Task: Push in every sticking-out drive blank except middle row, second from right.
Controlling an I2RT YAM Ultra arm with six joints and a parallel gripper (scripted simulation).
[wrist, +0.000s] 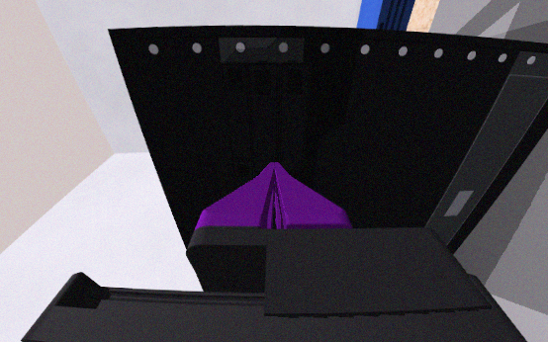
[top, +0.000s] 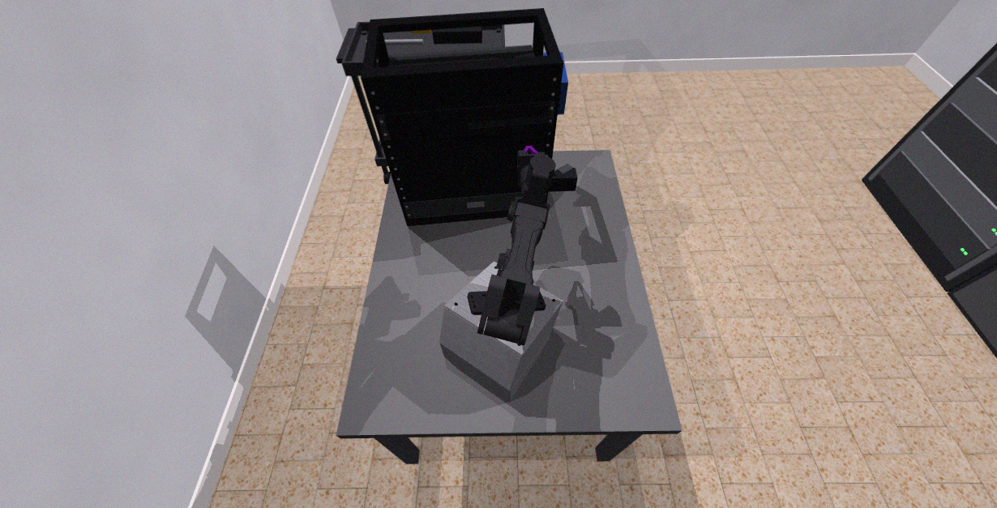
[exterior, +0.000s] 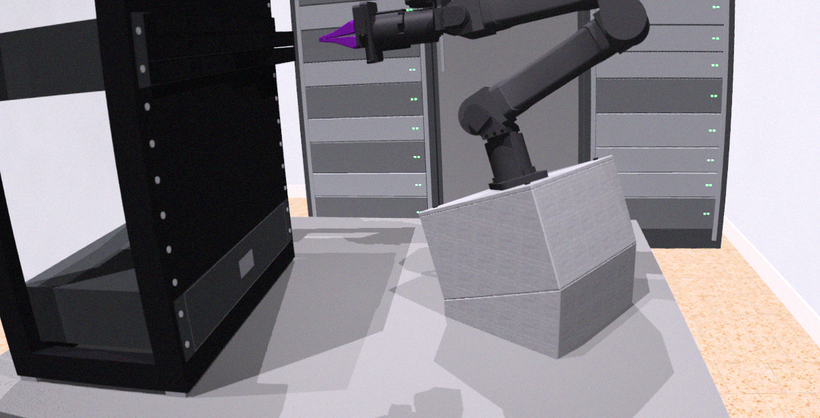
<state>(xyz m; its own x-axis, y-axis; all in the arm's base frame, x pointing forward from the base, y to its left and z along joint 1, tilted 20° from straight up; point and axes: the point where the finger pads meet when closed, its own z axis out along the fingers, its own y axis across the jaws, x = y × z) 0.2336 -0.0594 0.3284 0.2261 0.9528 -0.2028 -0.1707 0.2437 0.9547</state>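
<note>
The black rack [top: 459, 149] [exterior: 212, 146] [wrist: 366, 148] stands upright at the back left of the table. Its front is almost uniformly dark. The drive blanks cannot be told apart, nor which of them stick out. A faint darker unit shows below a small grey ear plate [wrist: 262, 55] at the top of the wrist view. My gripper [top: 530, 148] [exterior: 319, 39] [wrist: 274, 170] is shut and empty, with its purple fingertips together. It points at the rack's front near its right side. In the exterior view a gap shows between the tips and the rack.
The arm stands on a grey angular pedestal [top: 473, 352] [exterior: 493, 249] on the table [top: 390, 414] [exterior: 327, 375]. Two black bars [exterior: 284, 47] show beyond the rack's front edge. A blue object [top: 562, 83] [wrist: 369, 15] is by the rack's right side. Server cabinets [exterior: 367, 157] stand behind the arm.
</note>
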